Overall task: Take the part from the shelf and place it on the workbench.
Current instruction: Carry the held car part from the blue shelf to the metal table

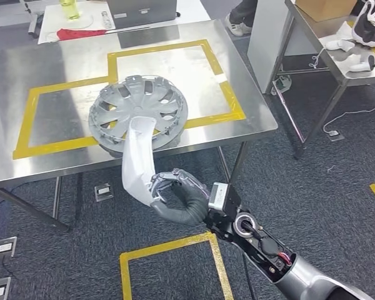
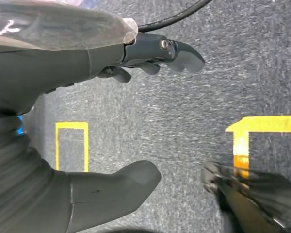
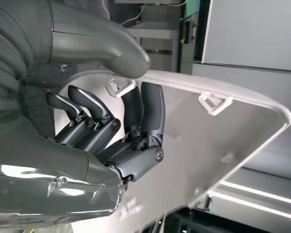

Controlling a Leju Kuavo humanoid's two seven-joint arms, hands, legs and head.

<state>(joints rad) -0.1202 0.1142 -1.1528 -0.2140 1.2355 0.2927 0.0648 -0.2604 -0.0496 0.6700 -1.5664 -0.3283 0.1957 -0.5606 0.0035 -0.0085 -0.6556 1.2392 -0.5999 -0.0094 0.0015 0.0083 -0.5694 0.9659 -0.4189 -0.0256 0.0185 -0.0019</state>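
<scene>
The right hand [image 1: 179, 199] gripped the white part [image 1: 137, 156] by its lower end, holding it upright in front of the workbench [image 1: 252, 119] (hubcap [image 1: 137, 112] already there). The left hand [image 2: 100, 116] hung over the floor, fingers apart, holding nothing.

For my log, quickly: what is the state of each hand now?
Left hand: open, holding nothing, above the floor.
Right hand: holding the white curved part, near the workbench.
</scene>
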